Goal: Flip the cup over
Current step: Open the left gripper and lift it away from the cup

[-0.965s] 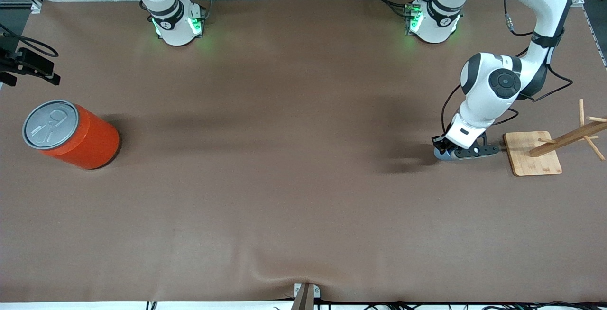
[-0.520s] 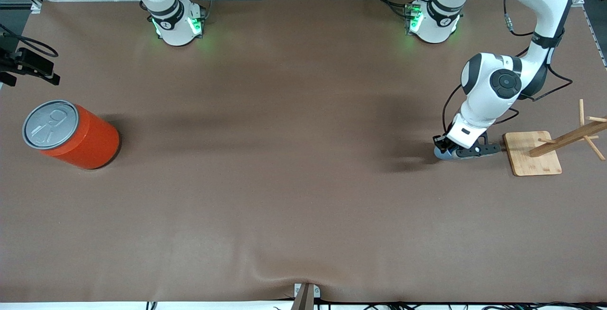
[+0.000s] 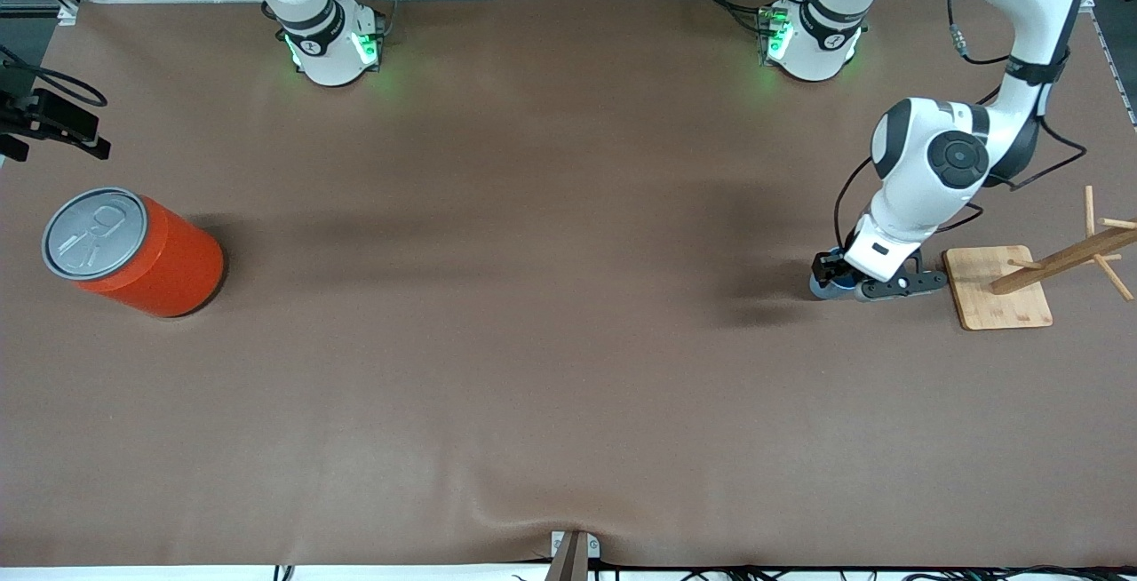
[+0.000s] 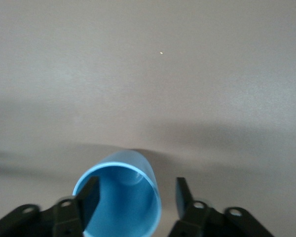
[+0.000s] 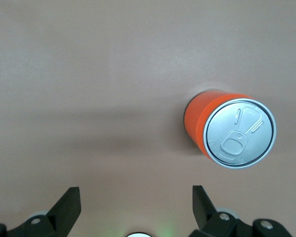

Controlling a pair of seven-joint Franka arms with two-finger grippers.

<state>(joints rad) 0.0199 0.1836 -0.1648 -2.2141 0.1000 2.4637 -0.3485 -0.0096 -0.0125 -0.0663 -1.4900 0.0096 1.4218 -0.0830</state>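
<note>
bench (image 3: 533, 368): brown mat, carries everything; both arm bases along its edge farthest from the front cam.
left arm (image 3: 928, 163): bent down over the bench toward its own end, wrist low, just beside the rack.
can (image 3: 133, 252): big orange one w/ grey pull-tab lid, upright, near the edge at the right arm's end. Not part of the job, well apart from the cup.
rack (image 3: 999, 288): wooden base plate w/ slanted peg post, near the edge at the left arm's end.
right gripper (image 5: 135, 205): up in the air over bare mat beside the can, fingers spread wide, nothing between them. Arm waits.
left gripper (image 4: 134, 195): down at the cup, fingers parted. One finger (image 4: 91, 195) sits inside the mouth, the other (image 4: 182, 195) outside the wall w/ a gap showing, so looks let go, not clamped.
cup (image 4: 119, 192): small light-blue one, on the mat just beside the rack base; mouth faces up toward the wrist cam, blue inside visible. In front cam only a sliver (image 3: 822, 288) shows under the gripper.
progress: cup looks upright, mouth up, and released, so flip appears done (judgement).
left to do: prob. only lift the left gripper clear w/o tipping the cup.
</note>
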